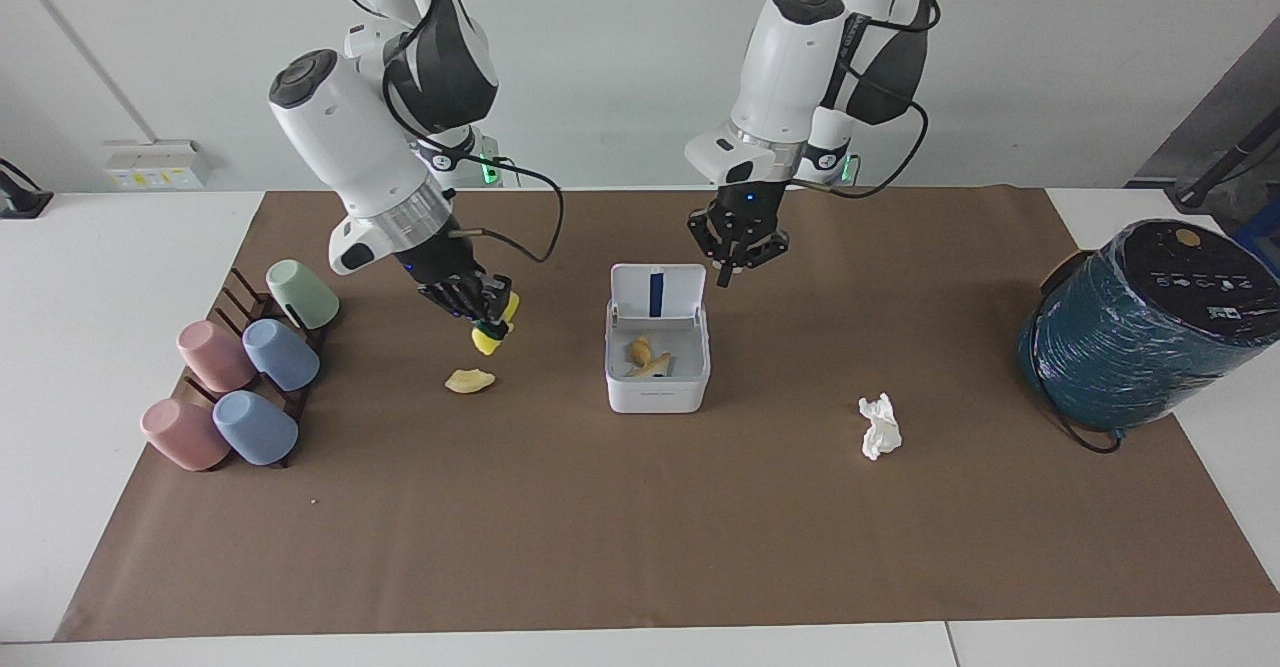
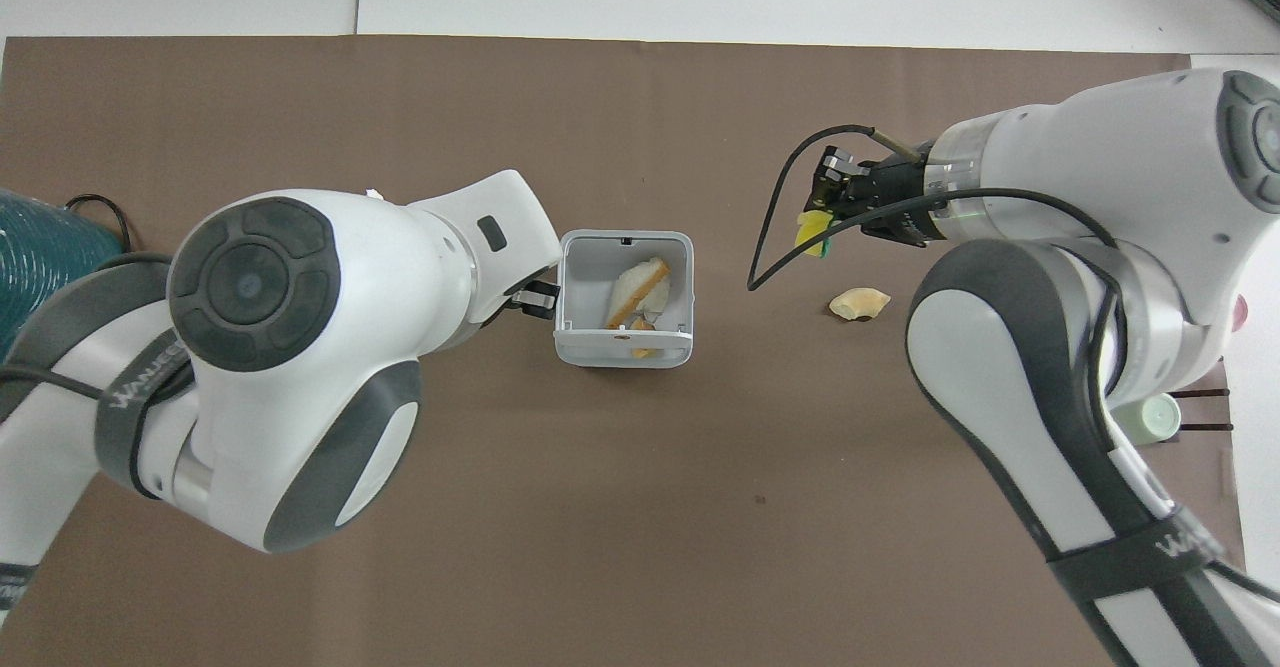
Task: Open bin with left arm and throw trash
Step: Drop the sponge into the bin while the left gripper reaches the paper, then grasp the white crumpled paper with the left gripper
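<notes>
The white bin (image 1: 655, 394) stands mid-mat with its lid (image 1: 682, 292) upright and open, showing the blue strip; yellowish scraps lie inside it (image 2: 628, 292). My left gripper (image 1: 733, 269) is shut and empty, up in the air beside the raised lid toward the left arm's end; its tip shows in the overhead view (image 2: 540, 297). My right gripper (image 1: 487, 319) is shut on the yellow-and-green sponge piece (image 1: 489, 340) (image 2: 812, 232), above the mat near the pale yellow curled scrap (image 1: 469, 380) (image 2: 859, 303). The white paper wad (image 1: 880, 427) lies toward the left arm's end.
A big teal wrapped cylinder (image 1: 1150, 322) stands at the left arm's end of the table. A rack of pastel cups (image 1: 240, 377) lies at the right arm's end. The brown mat (image 1: 640, 537) covers the table.
</notes>
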Robot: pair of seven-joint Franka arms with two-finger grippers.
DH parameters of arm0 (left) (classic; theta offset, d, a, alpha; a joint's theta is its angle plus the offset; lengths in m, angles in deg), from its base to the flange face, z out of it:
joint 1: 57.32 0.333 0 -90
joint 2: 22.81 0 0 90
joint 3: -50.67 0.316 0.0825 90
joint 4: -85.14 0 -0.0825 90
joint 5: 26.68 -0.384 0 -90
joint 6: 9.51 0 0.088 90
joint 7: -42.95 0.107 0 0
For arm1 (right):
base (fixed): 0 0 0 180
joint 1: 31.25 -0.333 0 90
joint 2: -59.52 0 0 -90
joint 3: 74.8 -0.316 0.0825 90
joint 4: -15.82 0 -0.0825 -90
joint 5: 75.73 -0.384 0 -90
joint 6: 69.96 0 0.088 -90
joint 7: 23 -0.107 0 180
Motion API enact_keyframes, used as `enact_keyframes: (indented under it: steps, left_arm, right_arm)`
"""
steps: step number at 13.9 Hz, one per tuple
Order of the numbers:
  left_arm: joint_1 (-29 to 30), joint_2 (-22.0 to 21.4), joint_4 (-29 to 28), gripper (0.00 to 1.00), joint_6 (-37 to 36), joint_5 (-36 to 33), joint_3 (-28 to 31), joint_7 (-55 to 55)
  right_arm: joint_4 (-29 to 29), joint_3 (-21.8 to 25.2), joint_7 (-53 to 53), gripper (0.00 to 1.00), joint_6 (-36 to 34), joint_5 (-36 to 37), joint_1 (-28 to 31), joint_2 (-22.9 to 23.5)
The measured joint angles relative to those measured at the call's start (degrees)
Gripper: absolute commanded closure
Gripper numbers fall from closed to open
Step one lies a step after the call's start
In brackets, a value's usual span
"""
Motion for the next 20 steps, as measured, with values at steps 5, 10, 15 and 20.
enact_keyframes:
  steps: [5, 10, 15, 20]
  left_arm:
    - [5.7, -1.6, -0.3, 0.94, -3.2, 0.0, 0.1, 1.3]
    - [11.9, -1.3, -0.8, 0.0, -3.1, 0.0, 0.2, 4.3]
    - [16.1, 2.5, -1.3, 0.0, 3.4, 0.0, 0.2, 6.1]
    - [19.2, 10.2, -4.2, 0.0, 19.2, 0.0, 0.1, 6.6]
  right_arm:
    - [0.2, -0.5, -8.2, 1.0, 9.7, -1.3, -9.1, 4.8]
    - [0.4, -0.5, -8.2, 0.82, 11.5, -4.4, -11.8, 9.2]
    - [1.0, -0.5, -8.3, 0.12, 11.5, -4.4, -13.2, 10.3]
    - [0.9, -0.5, -8.3, 0.0, 11.5, -4.4, -13.2, 10.3]
